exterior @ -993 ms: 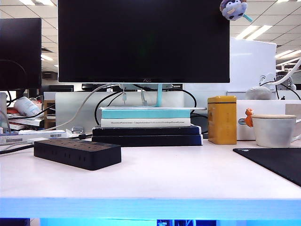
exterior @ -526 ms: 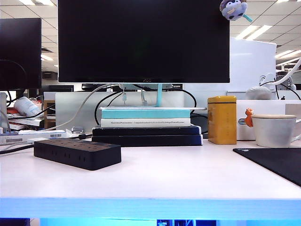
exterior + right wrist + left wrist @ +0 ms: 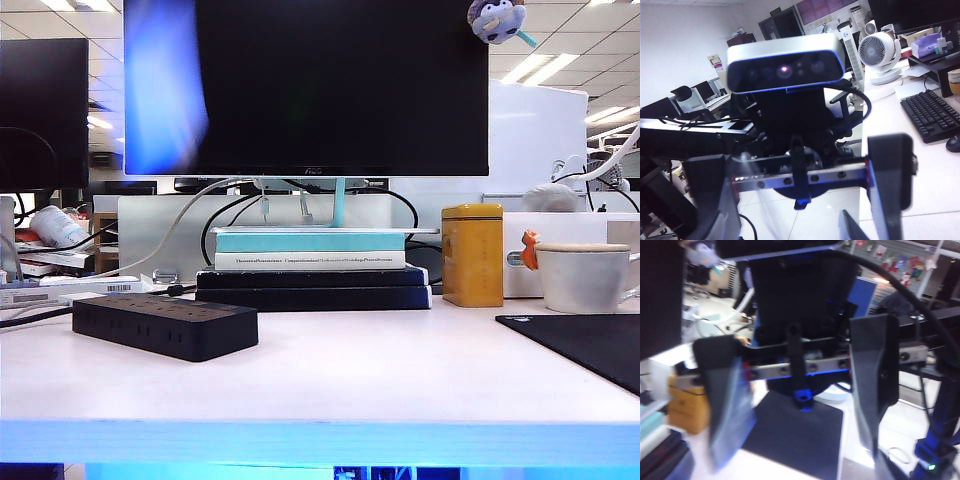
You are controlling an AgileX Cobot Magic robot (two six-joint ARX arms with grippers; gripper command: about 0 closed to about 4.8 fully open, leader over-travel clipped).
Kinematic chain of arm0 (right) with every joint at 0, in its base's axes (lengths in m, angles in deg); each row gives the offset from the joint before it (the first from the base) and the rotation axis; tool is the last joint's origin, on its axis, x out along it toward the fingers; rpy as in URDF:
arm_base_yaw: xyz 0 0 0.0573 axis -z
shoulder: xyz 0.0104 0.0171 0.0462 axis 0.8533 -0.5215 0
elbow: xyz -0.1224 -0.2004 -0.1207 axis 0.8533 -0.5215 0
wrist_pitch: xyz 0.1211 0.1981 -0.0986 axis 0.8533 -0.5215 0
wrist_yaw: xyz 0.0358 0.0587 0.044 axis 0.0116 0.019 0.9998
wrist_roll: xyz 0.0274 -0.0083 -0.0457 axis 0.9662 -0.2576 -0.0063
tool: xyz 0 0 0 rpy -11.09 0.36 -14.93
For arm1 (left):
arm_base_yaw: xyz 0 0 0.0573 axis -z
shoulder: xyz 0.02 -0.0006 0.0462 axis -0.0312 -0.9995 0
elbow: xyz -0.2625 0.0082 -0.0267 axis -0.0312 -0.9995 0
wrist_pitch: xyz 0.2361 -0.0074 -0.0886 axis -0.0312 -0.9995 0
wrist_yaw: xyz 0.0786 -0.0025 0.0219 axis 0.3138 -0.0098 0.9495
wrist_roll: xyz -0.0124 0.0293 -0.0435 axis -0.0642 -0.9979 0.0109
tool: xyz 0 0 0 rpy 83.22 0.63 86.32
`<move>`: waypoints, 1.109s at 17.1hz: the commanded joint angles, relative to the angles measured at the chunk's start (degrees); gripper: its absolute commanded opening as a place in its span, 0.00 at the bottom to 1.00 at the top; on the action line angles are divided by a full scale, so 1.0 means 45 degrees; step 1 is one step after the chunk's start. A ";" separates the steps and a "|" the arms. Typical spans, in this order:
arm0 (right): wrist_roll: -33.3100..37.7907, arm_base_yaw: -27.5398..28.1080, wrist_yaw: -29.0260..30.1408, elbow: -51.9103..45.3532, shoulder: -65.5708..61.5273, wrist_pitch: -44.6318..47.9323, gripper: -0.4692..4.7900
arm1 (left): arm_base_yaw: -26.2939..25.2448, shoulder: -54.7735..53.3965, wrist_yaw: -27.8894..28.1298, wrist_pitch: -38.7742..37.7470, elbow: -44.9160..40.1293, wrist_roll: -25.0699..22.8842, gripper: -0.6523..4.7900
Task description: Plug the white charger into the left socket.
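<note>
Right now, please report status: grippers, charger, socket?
Left gripper open, empty. Right gripper open, empty. White charger not in view. Black power strip on desk, sockets free.

The left gripper (image 3: 800, 405) shows only in its own wrist view: its two dark fingers (image 3: 872, 370) stand wide apart with nothing between them, one of them blurred. The right gripper (image 3: 805, 200), likewise seen only from its wrist, also has its jaws spread and empty. Neither arm appears in the exterior view.
</note>
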 commanded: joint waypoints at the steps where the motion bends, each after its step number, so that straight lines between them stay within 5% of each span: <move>1: -0.0053 0.0379 0.0121 0.0092 0.0092 0.0117 0.68 | -0.0690 0.0053 0.0010 0.0010 0.0058 0.0034 1.00; 10: -0.1161 0.0670 0.0981 0.0087 0.0078 -0.1851 0.68 | -0.0777 0.0049 0.1817 0.0369 0.0058 -0.0631 1.00; 16: -0.9219 0.0675 -0.1243 0.0053 0.0053 -0.9758 0.75 | -0.0767 0.0049 0.2599 0.0806 0.0058 -0.0287 1.00; 19: -0.9981 0.0510 -0.2123 -0.0019 -0.0097 -1.0258 0.75 | -0.0748 0.0049 0.3191 0.1928 0.0058 0.0214 1.00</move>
